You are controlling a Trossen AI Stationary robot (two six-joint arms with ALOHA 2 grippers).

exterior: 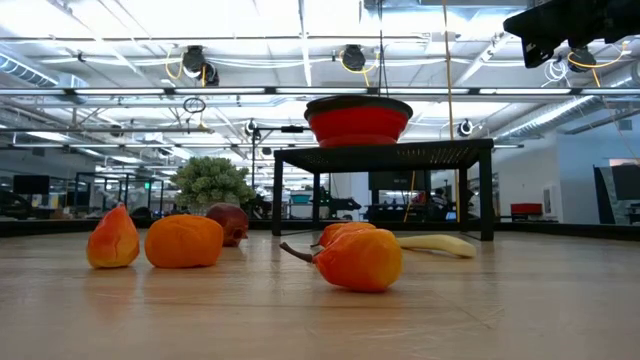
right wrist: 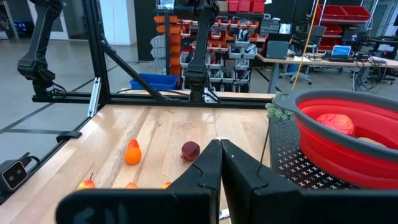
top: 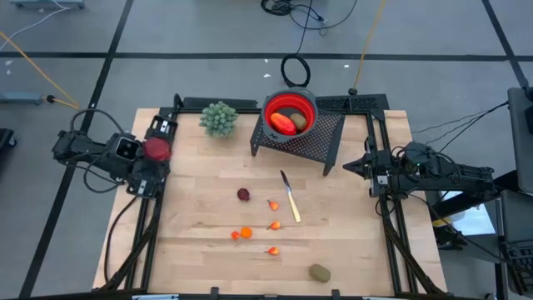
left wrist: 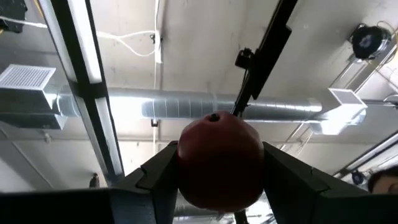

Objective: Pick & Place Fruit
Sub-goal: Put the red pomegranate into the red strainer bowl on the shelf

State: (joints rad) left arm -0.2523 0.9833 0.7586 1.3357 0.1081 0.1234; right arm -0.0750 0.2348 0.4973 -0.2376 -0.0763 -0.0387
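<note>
Item: red fruit (left wrist: 221,158), clamped in our left gripper (left wrist: 217,180) at the tabletop's (top: 200,183) left edge. Right fingers (right wrist: 239,168) closed, empty. Step: carry. Next, we judge: reach the bowl (top: 310,107), release.

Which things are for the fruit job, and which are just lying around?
For the job: red ball held in the left hand; dark ball, orange bits and green oval on the table; red bowl with a red-orange fruit inside.

Lying about: green bunch, knife, black rack under the bowl.
</note>
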